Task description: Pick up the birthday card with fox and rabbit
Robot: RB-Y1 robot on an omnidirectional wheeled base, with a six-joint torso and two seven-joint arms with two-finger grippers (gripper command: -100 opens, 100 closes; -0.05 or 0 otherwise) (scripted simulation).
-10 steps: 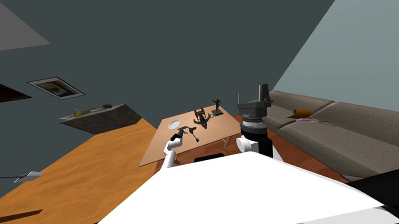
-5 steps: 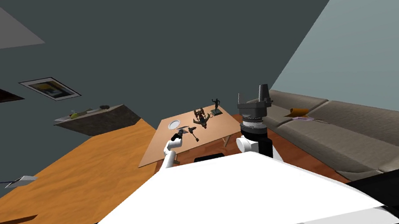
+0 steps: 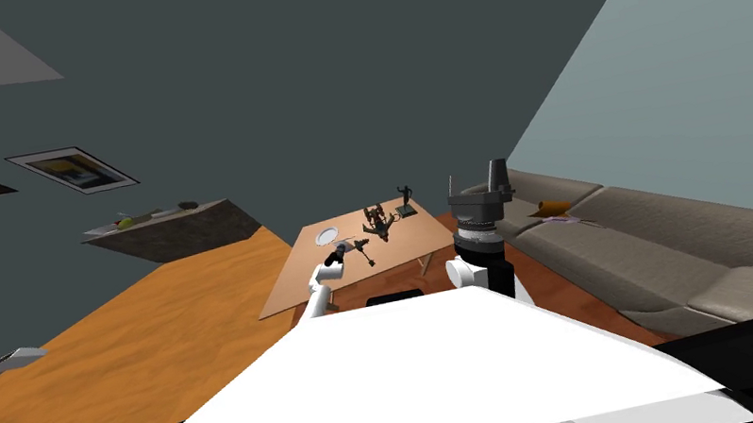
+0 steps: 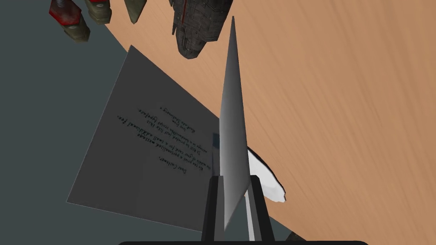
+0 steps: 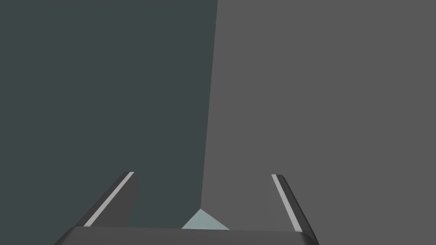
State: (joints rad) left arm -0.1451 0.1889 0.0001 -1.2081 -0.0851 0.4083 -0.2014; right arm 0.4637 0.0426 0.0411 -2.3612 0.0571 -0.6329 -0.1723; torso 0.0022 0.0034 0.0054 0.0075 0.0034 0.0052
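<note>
The birthday card (image 4: 144, 140) is a grey folded sheet, its open leaf showing lines of handwriting. Its other leaf stands edge-on between the fingers of my left gripper (image 4: 234, 178), which is shut on the fold. The card hangs above the edge of the light wooden table (image 4: 340, 106). In the head view my left gripper (image 3: 339, 252) is small over the table's (image 3: 301, 283) near half. My right gripper (image 3: 475, 180) is raised beside the table, fingers open and holding nothing.
A dark model craft (image 4: 200, 25) and red-tipped figure parts (image 4: 68, 17) lie on the table just beyond the card, and a white object (image 4: 268, 180) lies under it. A white plate (image 3: 328, 234), figurines (image 3: 379, 221) and a small statue (image 3: 406, 199) also stand there. A grey sofa (image 3: 705, 244) runs along the right.
My head view has swung a little, so the shelf, picture and plant on the left slid further left. Both arms and the held card stay where they were.
</note>
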